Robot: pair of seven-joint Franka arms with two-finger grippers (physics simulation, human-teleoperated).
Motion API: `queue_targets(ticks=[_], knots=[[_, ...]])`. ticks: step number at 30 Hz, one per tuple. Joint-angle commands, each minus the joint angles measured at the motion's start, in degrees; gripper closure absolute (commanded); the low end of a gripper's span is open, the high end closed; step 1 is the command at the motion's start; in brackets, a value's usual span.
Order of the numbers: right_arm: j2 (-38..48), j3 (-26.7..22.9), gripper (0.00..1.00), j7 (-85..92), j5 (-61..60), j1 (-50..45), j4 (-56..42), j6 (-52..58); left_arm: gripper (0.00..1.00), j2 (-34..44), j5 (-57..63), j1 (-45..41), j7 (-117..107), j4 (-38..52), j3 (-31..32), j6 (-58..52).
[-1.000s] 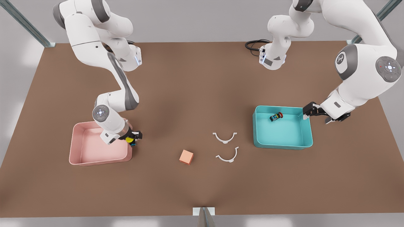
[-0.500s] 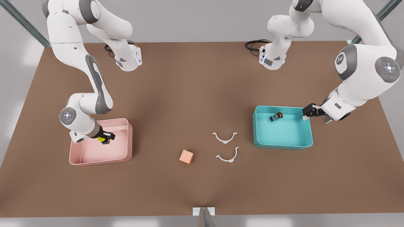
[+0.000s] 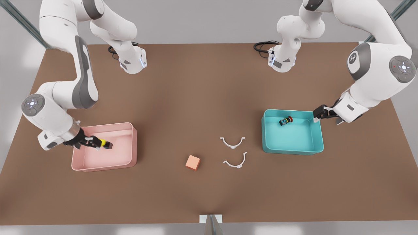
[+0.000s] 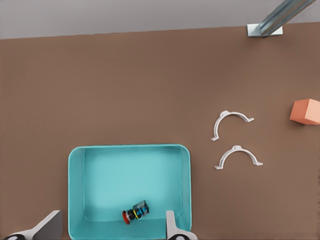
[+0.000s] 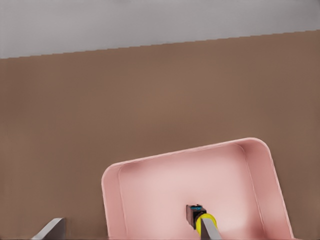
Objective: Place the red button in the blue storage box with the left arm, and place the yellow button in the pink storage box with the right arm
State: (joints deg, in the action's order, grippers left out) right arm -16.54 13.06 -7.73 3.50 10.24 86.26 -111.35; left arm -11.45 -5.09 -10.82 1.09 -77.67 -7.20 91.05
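The red button (image 3: pixel 286 120) (image 4: pixel 135 214) lies on its side inside the blue storage box (image 3: pixel 294 150) (image 4: pixel 187 190), close to its far wall. My left gripper (image 3: pixel 316 117) (image 4: pixel 112 222) hovers open over that tray's far corner on the front view's right, holding nothing. Over the pink storage box (image 3: pixel 104 166) (image 5: pixel 175 155) my right gripper (image 3: pixel 98 144) (image 5: pixel 131 225) reaches in from the front view's left, fingers spread wide. The yellow button (image 3: pixel 104 143) (image 5: pixel 202 220) sits right against one fingertip, above the tray floor; whether it rests on the floor I cannot tell.
A salmon-orange cube (image 3: pixel 192 162) (image 4: pixel 306 111) and two white curved clips (image 3: pixel 232 143) (image 3: pixel 235 161) lie on the brown table between the trays. Black cables (image 3: pixel 263 45) coil at the back edge by the arm bases.
My right arm swung toward the front view's left, taking the yellow button from the pink tray's right rim to over its inside. The left gripper barely moved.
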Motion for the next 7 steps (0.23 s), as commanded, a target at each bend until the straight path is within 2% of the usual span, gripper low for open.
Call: queue_targets(ticks=[1,2,3,4,5,7], knots=[[-0.1,-0.2,0.0,5.1,-0.3,0.0,-6.4,23.5,0.0,0.0,0.1,0.1,-1.4,0.0,0.0,-0.6],[1.0,-2.5,0.0,5.4,-0.4,-1.2,-7.9,25.3,0.0,0.0,0.1,0.0,-1.3,0.1,-0.1,-0.6],[3.0,-13.0,0.0,6.1,-0.9,-9.2,-7.7,25.2,0.0,-0.1,0.1,0.0,-1.3,0.0,-0.1,-0.5],[5.0,-19.5,0.0,7.6,-2.1,-15.2,-7.2,25.2,0.0,-0.1,0.1,0.1,-1.3,0.0,-0.1,-0.5],[9.5,-21.2,0.0,8.2,-5.3,-15.3,-1.9,24.3,0.0,-0.1,0.1,0.1,-1.3,0.0,-0.1,-0.5],[10.9,-21.1,0.0,6.8,-5.4,-14.0,0.5,23.8,0.0,-0.1,0.1,0.1,-1.4,0.1,-0.1,-0.5]])
